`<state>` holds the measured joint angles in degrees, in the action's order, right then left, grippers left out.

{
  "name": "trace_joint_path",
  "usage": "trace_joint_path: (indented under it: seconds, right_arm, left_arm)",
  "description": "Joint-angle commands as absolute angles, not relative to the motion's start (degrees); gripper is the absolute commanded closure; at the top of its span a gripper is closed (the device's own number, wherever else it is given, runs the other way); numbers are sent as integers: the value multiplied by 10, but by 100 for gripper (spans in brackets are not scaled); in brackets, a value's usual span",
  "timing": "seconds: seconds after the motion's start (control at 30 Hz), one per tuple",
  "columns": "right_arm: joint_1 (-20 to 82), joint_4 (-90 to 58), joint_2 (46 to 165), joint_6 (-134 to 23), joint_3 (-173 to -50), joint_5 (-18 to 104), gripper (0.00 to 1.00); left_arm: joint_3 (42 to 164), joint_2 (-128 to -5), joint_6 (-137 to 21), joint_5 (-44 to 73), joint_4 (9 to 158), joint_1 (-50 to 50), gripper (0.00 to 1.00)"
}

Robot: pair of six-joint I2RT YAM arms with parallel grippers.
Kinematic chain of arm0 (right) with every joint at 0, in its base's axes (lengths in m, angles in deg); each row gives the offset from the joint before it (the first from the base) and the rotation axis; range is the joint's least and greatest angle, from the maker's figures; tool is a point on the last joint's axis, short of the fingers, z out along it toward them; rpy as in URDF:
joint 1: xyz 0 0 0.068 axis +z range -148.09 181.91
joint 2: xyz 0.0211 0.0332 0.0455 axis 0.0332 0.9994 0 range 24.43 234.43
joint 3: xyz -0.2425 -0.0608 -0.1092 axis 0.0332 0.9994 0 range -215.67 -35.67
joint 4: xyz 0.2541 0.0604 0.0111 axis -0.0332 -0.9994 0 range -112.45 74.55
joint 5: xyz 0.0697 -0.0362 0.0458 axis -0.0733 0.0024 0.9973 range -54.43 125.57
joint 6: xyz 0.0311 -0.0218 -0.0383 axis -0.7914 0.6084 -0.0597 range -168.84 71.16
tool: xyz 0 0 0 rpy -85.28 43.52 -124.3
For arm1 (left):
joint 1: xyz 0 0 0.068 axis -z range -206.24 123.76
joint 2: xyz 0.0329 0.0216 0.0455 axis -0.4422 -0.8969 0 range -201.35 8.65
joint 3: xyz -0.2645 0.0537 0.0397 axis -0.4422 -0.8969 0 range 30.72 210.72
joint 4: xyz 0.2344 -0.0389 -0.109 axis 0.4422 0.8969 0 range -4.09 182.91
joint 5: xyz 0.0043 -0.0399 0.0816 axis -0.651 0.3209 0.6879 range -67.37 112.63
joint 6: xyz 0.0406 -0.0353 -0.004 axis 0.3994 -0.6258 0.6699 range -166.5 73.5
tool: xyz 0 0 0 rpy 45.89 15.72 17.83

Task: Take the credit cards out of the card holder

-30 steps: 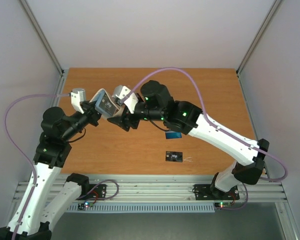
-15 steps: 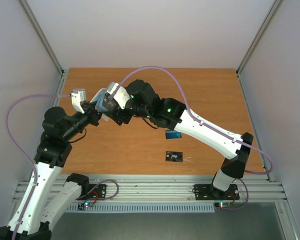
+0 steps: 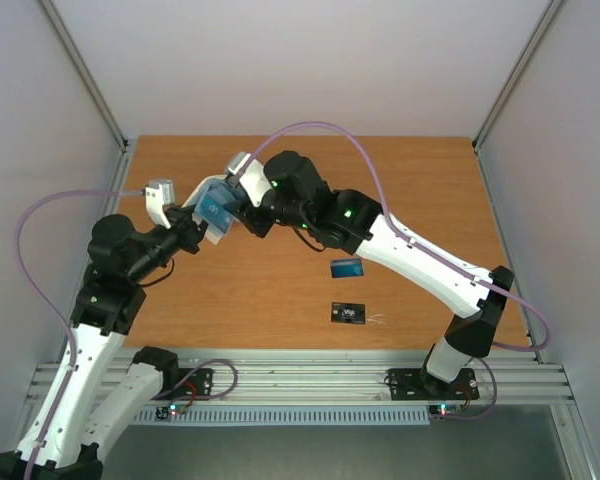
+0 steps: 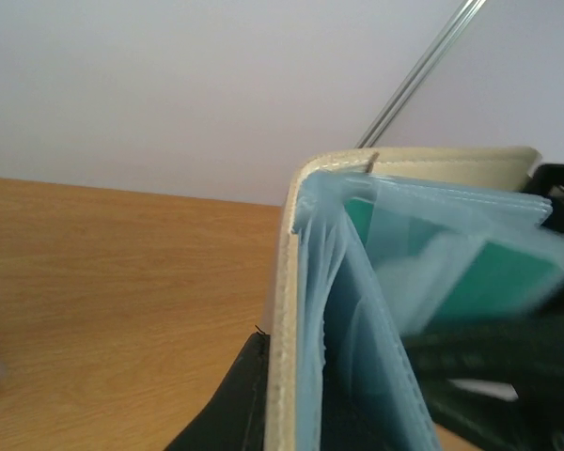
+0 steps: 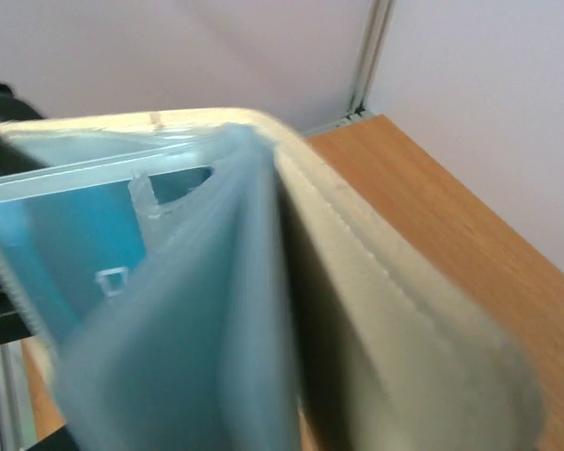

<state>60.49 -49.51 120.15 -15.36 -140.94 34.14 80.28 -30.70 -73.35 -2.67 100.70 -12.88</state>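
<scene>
Top view: the left gripper (image 3: 192, 228) is clamped on the card holder (image 3: 216, 208), raised above the table (image 3: 420, 190). The right gripper (image 3: 242, 200) meets its other side, and its grip cannot be told. A blue card (image 3: 347, 267) and a black card (image 3: 348, 313) lie apart on the wood. Left wrist view: a teal-green card (image 4: 512, 272) sits in a clear pocket. Right wrist view: blurred beige rim and blue pockets fill the frame.

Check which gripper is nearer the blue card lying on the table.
Right. The right gripper is at the card holder's side facing the blue card; the left gripper grips the holder's far side, farther off.
</scene>
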Motion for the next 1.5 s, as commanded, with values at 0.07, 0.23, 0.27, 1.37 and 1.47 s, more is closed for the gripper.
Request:
trace_joint_path:
  seconds: [0.07, 0.23, 0.27, 1.37, 1.47]
  right_arm:
    - [579, -503, 1182, -188, -1414, 399, 59]
    - [560, -507, 1190, -210, -1419, 468, 54]
    - [558, -510, 1193, -209, -1421, 475, 53]
    - [427, -416, 1145, -370, -1371, 827, 99]
    - [428, -421, 1147, -369, -1370, 834, 99]
  left_arm:
    - [798, -292, -743, -42, 970, -126, 100]
    - [798, -291, -740, -56, 957, -126, 100]
    - [798, -293, -740, -59, 953, -125, 100]
    - [776, -300, -728, -189, 834, -116, 74]
    - [775, -300, -729, -189, 835, -116, 76]
